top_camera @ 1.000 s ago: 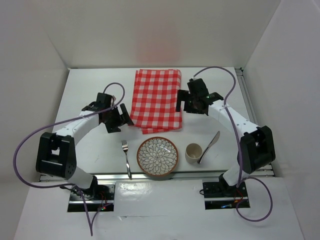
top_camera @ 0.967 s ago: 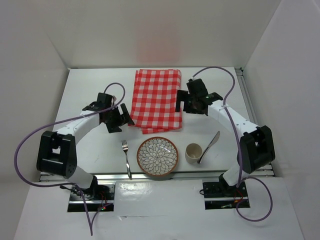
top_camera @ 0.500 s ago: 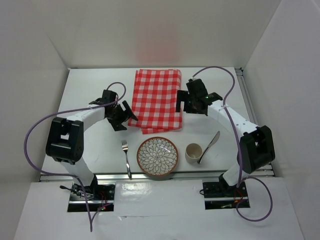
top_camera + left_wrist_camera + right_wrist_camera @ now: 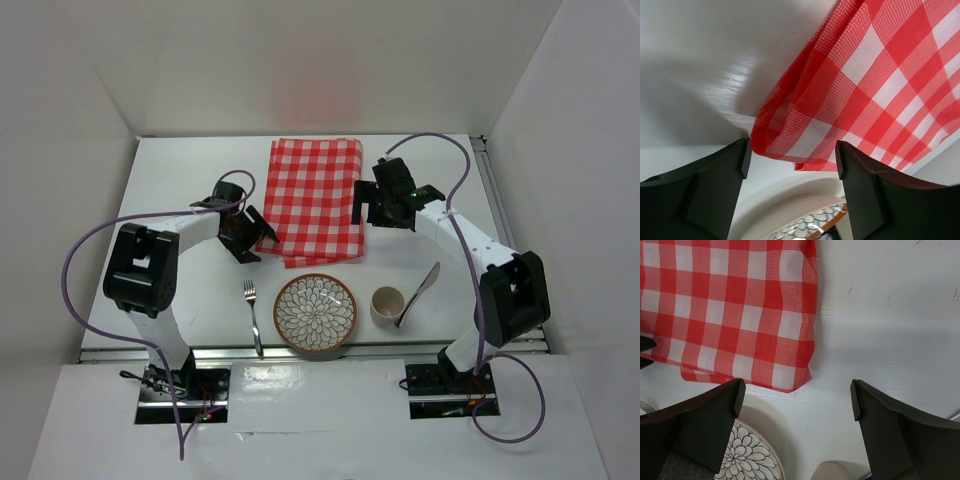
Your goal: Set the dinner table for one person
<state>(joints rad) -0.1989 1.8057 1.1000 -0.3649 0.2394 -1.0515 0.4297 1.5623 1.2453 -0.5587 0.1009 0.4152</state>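
We see the left gripper [image 4: 792,159] with jaws apart, straddling the checked cloth [image 4: 312,200] at its near-left corner. The right gripper [image 4: 795,396] is spread wide above the near-right corner. The dinner table [image 4: 170,180] lies under everything.

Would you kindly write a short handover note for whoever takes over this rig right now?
Left gripper: open, jaws either side of the near-left corner of the checked cloth, nothing held.
Right gripper: open, above the cloth's near-right corner, nothing held.
Things: the cloth lies folded mid dinner table. Along the near edge, left to right: fork, plate, cup, knife.
Done: the four pieces look laid out.
Left: probably gripping the cloth and placing it; it is not yet grasped.
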